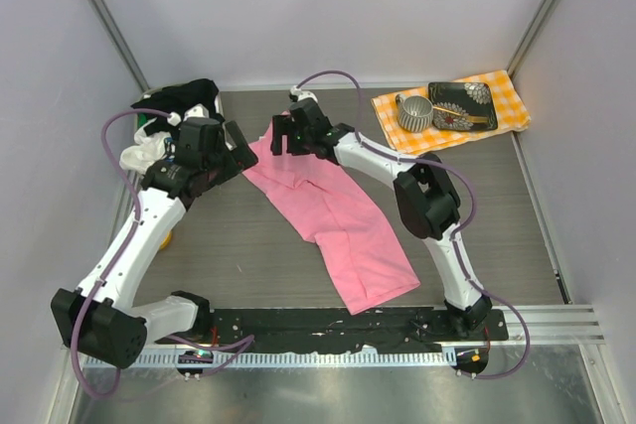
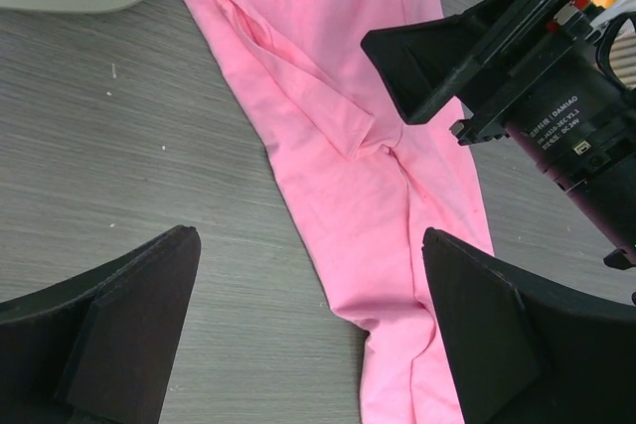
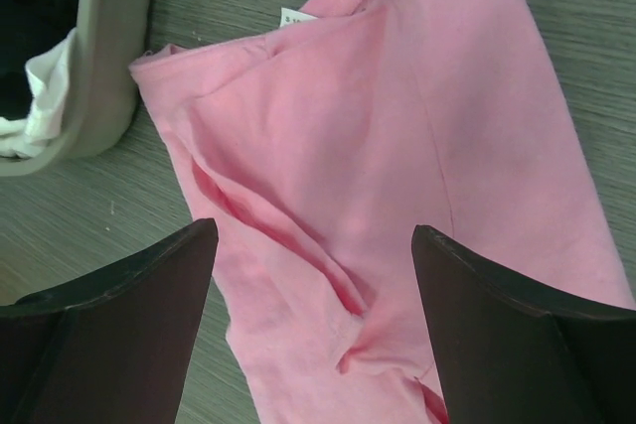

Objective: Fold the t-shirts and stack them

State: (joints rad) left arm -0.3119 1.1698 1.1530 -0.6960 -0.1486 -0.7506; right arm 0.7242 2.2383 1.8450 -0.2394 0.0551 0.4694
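My left fingers [image 2: 119, 345] and right fingers [image 3: 517, 325] are hovering spread, holding nothing. The shirt [image 1: 328, 215] is lying wrinkled across the middle of the frame on the desk [image 1: 229, 255]. I am thinking it is best to pinch both shoulders evenly and pull them flat.

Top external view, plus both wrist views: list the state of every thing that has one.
pink t-shirt: lying stretched out, rumpled, held by neither gripper.
left gripper: fingers open, empty.
right gripper: fingers open, empty, above the shirt's collar end.
white garment: bunched up in the grey bin.
checked cloth: spread flat.
cup: upright on the checked cloth.
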